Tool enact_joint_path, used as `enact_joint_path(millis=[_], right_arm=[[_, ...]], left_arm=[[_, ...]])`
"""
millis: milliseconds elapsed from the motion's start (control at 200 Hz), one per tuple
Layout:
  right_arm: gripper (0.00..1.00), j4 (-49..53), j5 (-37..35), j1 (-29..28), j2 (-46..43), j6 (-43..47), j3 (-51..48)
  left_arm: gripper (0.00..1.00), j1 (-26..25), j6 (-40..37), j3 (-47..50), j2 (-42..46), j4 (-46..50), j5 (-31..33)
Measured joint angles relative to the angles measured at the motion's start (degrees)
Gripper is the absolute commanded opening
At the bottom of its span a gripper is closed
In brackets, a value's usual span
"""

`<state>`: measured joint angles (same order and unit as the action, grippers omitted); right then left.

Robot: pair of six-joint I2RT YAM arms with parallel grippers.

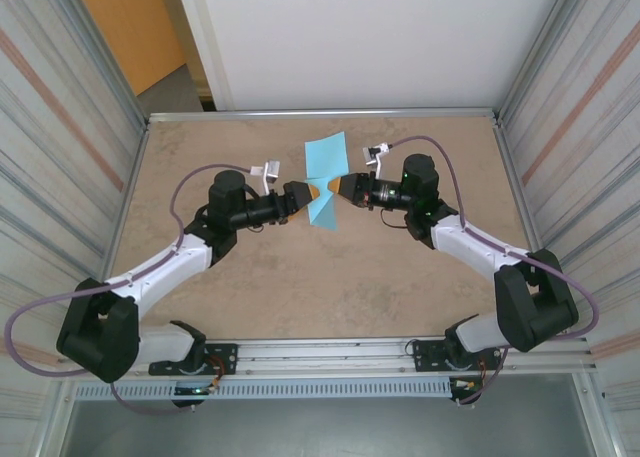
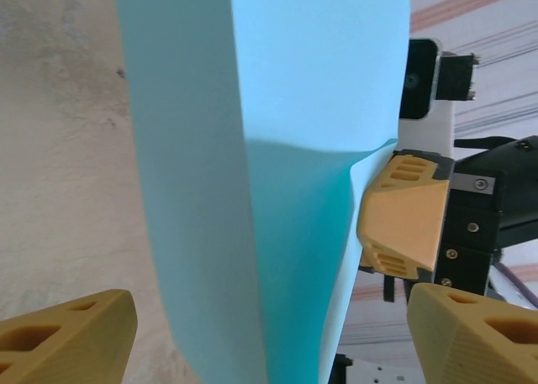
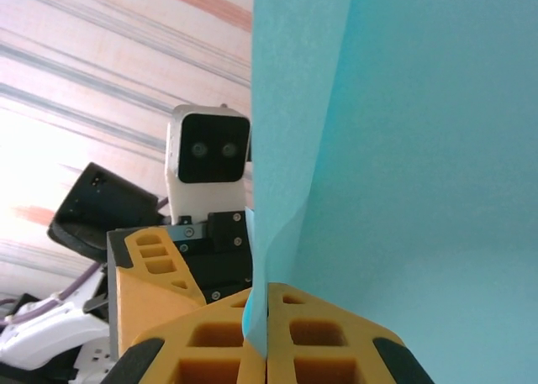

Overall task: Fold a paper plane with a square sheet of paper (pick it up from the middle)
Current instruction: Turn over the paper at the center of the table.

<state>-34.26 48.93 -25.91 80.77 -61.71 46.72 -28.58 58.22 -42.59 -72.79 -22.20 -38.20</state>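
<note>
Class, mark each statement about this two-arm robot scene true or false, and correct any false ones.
1. The thin light-blue sheet of paper sits between the two grippers. True.
2. The right gripper is shut on the sheet's edge. True.
3. The left gripper is clamped on the sheet. False: its orange fingers stand wide apart, one on either side of the paper.
4. The sheet lies flat and unfolded on the beige table. False: it is creased and held up on edge.
5. The sheet carries printed text. False: it is plain and unmarked.
</note>
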Motion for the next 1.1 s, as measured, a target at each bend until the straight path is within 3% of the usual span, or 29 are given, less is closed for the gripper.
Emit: enact_joint_path(millis=[316,747,1103], right_arm=[[0.10,-4.3,2.2,-0.1,1.8,-3.8,0.3],[0.18,-5.0,2.4,0.5,2.5,-5.7,0.3],[0.36,1.5,1.6,2.9,2.3,-2.8,0.2]], left_arm=[[0.51,0.0,2.9,0.0,-0.4,-6.5,-2.7],[0.21,0.9,3.6,1.2,-0.4,-7.7,-2.3],[0.14,0.9,2.0,1.2,-0.4,-4.8,-1.1]])
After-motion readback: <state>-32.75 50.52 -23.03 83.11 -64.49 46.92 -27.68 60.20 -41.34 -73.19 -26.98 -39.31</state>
